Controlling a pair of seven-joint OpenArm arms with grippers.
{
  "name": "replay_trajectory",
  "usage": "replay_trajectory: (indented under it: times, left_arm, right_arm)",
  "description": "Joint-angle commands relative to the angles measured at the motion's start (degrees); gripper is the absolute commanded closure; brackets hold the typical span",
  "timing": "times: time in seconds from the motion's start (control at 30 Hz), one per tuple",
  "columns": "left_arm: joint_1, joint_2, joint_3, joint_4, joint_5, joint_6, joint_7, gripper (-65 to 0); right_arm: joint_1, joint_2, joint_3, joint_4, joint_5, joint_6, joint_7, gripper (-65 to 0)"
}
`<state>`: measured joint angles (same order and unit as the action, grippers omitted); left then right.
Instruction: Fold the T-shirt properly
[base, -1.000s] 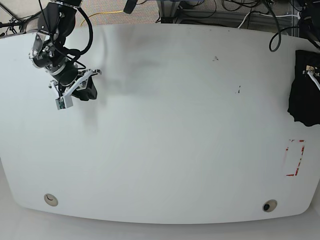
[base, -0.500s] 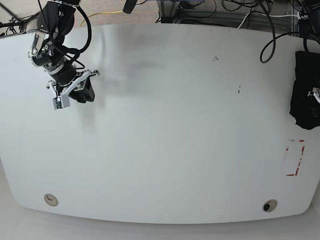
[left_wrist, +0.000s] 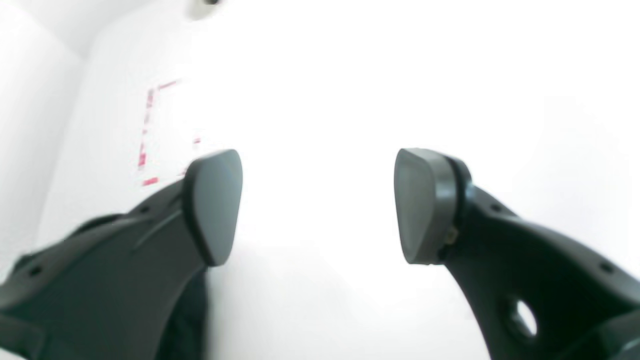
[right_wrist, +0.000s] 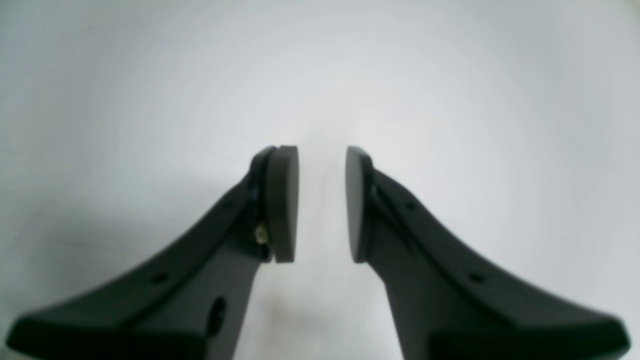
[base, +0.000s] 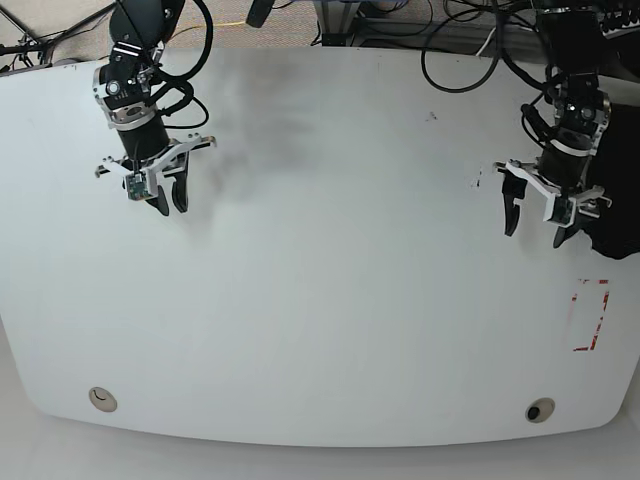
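While the left gripper (base: 535, 222) hangs wide and empty at the right of the base view, the T-shirt (base: 616, 236) lies bunched at the table's (base: 330, 300) right edge just behind it, so the step in hand looks like moving away from the cloth after letting it go. Farther off, at upper left, the right gripper (base: 167, 202) hovers with a narrow gap between its pads, holding nothing. Most of the shirt is cut off by the frame, so its lie is unclear; the left wrist view is washed out.
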<state>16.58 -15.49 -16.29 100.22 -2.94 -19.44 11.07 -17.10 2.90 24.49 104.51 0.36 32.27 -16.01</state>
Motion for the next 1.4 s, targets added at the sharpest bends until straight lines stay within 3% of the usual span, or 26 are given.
replay_trajectory:
  times: [0.0,0.1,0.4,0.73,0.83,1.03,1.13,1.3,1.37]
  left_arm:
    - [1.84,0.58,1.74,2.41,-0.36,1.9,-2.94,-42.8]
    - [7.91,0.94,2.98,6.1,-0.36,2.61,-3.38,-42.8]
    - [30.5,9.02,2.71,13.93,-0.53,2.61,-3.47,-42.8]
    - [47.2,14.21,3.06,13.75,-0.71,2.61,-3.29,-42.8]
    - [50.28,15.09,3.15,13.14,-0.62,2.61,-1.62,-42.8]
    - [51.42,15.0,3.24,3.99,-0.71,2.52,0.05,-42.8]
    - [47.55,14.91,3.33,-3.13,-0.71,2.43,-0.04,-42.8]
    - [39.29,14.83,4.73,-17.28,-0.36,2.34,0.05,-42.8]
    - [35.07,13.07,7.2,-23.26,-0.36,2.34,0.05,-42.8]
  right_arm:
    - [-2.63,0.58,0.52,0.77,0.56,-0.84,4.45,-15.2]
    - [-6.77,0.4,0.52,2.0,1.18,-0.84,4.8,-15.2]
    - [-25.23,0.4,0.34,7.71,9.44,-0.84,4.89,-15.2]
    - [-41.93,0.31,0.08,7.8,15.42,-0.58,5.86,-15.2]
    - [-46.15,-1.36,-0.27,5.43,15.33,-0.4,6.12,-15.2]
    - [-48.87,1.54,-5.63,-7.32,15.33,-0.58,11.66,-15.2]
    - [-47.91,3.39,-8.97,-14.44,15.33,-0.93,14.3,-15.2]
    - [-41.14,4.88,-13.46,-26.49,13.75,-1.02,15.18,-15.1]
    - [-36.92,4.53,-13.46,-32.29,11.55,-1.02,15.35,-15.1]
